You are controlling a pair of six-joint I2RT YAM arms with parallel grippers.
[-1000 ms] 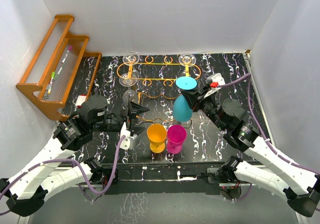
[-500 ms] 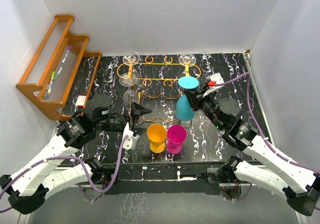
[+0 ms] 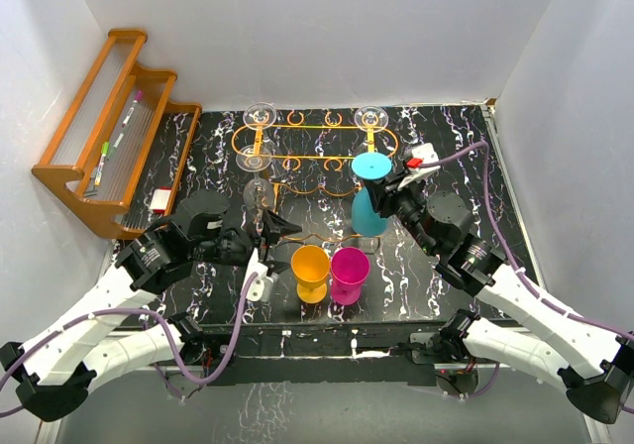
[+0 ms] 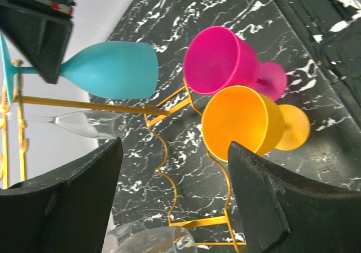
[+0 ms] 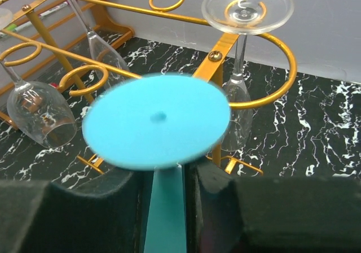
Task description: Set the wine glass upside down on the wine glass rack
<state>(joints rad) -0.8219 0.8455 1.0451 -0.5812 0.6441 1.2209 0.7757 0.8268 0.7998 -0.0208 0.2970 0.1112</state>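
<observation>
The right gripper (image 3: pixel 394 194) is opening around the stem of the teal wine glass (image 3: pixel 369 214) at the wine glass rack (image 3: pixel 307 126). The glass hangs just beside the rack's right end, its long axis near vertical, bowl down and foot up. The left gripper (image 3: pixel 277 228) hovers with its 2 fingers spread, holding nothing.

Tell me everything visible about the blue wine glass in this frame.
The blue wine glass is opaque, matte and plastic-looking, with a flat round foot, a thin stem and a tapered bowl. It is upside down, foot up, roughly upright. The right gripper is partly open around its stem. It hangs at the near right end of the orange rack; contact with the rack cannot be told.
</observation>
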